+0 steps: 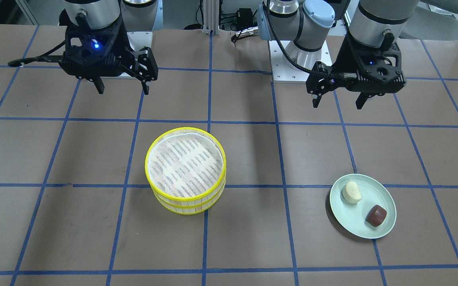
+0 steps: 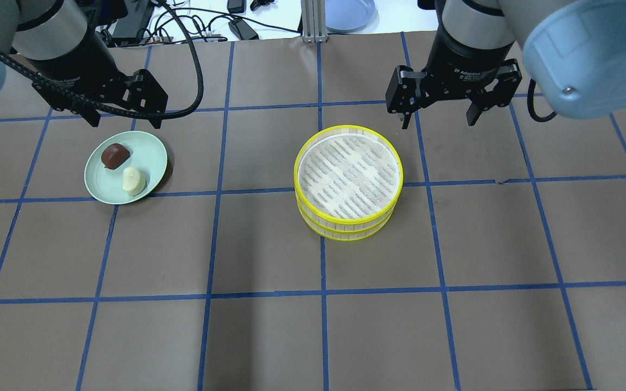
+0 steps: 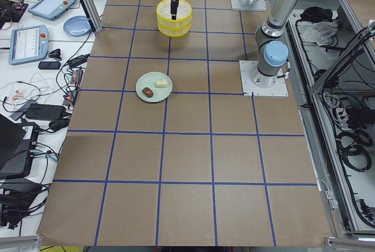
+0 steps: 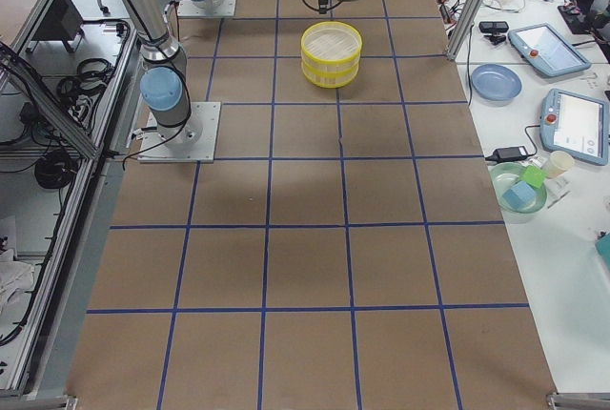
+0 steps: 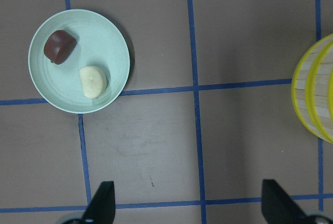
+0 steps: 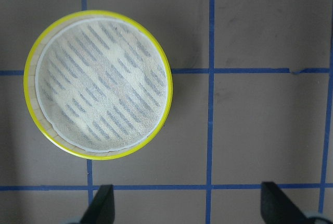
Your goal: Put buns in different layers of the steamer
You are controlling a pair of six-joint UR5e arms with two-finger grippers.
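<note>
Pale green plate [image 1: 356, 221] on the worktop [image 1: 253, 159] carries both buns, the cream-white bun [image 1: 351, 192] and the reddish-brown bun [image 1: 376, 215], lying close together but apart. The left end effector [image 1: 338, 105] hangs raised on the robot's side of the plate, well apart from it, fingers spread wide and holding nothing. The upper steamer layer [image 1: 185, 161] sits stacked on the lower steamer layer [image 1: 189, 209]. The right end effector [image 1: 124, 91], equally wide open, hangs clear of the stack on the robot's side.
</note>
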